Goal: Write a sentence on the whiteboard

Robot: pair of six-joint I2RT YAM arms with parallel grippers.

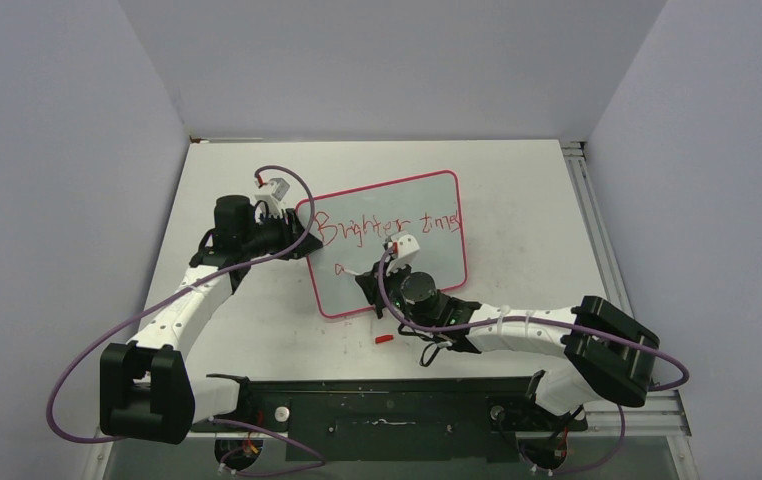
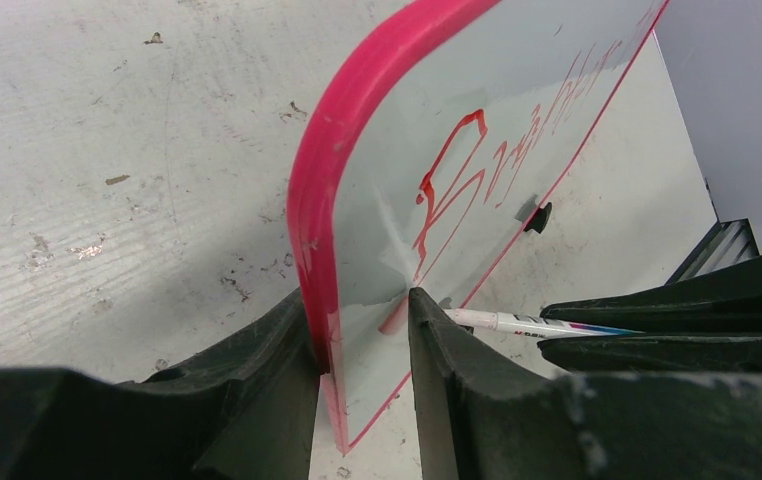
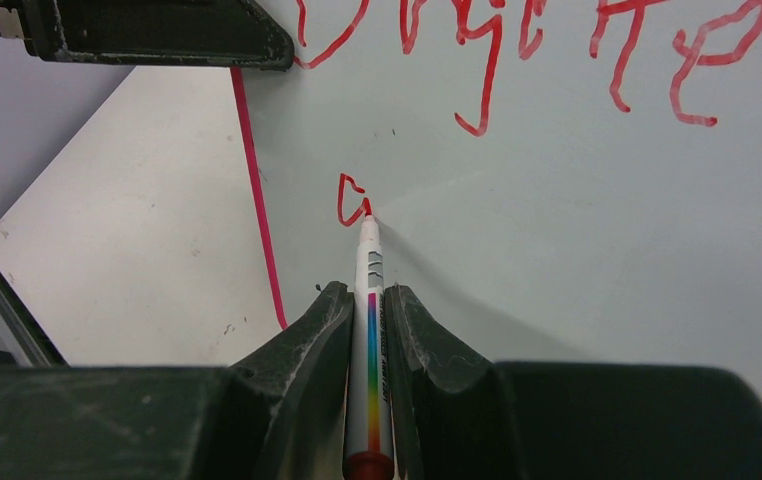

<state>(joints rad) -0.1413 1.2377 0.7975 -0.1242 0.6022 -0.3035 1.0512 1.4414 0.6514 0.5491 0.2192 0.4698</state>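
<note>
1. Starting with the tabletop [image 1: 527, 200]: the whiteboard [image 1: 437, 270] lies a little skewed across its middle, between your two arms.
2. Your left jaws pinch the board's pink-red left edge, one finger on each face. That clamp steadies the board for writing.
3. Your right jaws are pressed tight on the marker [image 3: 369, 265]. It points away from the wrist, and its tip touches the white face.
4. The sentence [image 1: 387, 225] has its top line down, reading roughly "Brighter times". The second line has only a small "a" [image 3: 350, 200] near the left frame, and the tip sits at that letter's right foot.
5. You are at the start of the second line, so I judge the task well past halfway with one word left.
6. The next move calls for short strokes carried rightward under light, even pressure. Keep the letters level and clear of the lower frame, and keep the left clamp from slipping.
7. A small red piece [image 1: 384, 339], probably the marker's cap, lies on the tabletop just off the board's near edge. Mind that your right wrist doesn't sweep it.
</note>
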